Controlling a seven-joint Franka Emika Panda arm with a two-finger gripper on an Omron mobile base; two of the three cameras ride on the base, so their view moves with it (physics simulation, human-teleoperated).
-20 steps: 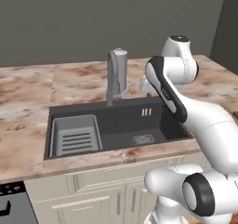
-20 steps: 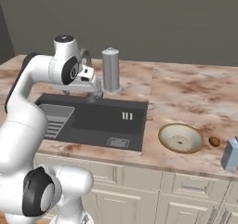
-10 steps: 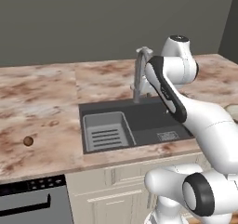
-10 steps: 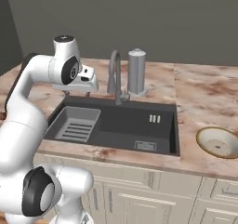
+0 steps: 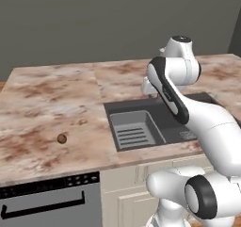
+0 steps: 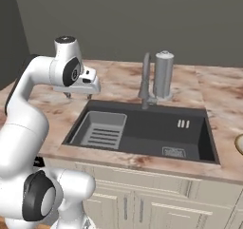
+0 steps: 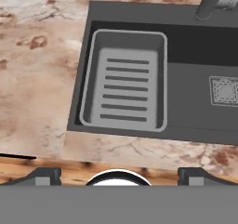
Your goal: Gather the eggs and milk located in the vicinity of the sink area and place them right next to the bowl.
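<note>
Marbled counter [image 5: 47,94] around dark sink [image 6: 152,128]

Arm [image 6: 28,109] folded high, gripper [image 6: 78,94] pointing down (jaws apparently wide apart, empty).

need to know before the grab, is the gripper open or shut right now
Open. In the hand view the two dark fingertips stand far apart at the bottom corners, with nothing between them; the gripper looks down at the sink.
</note>
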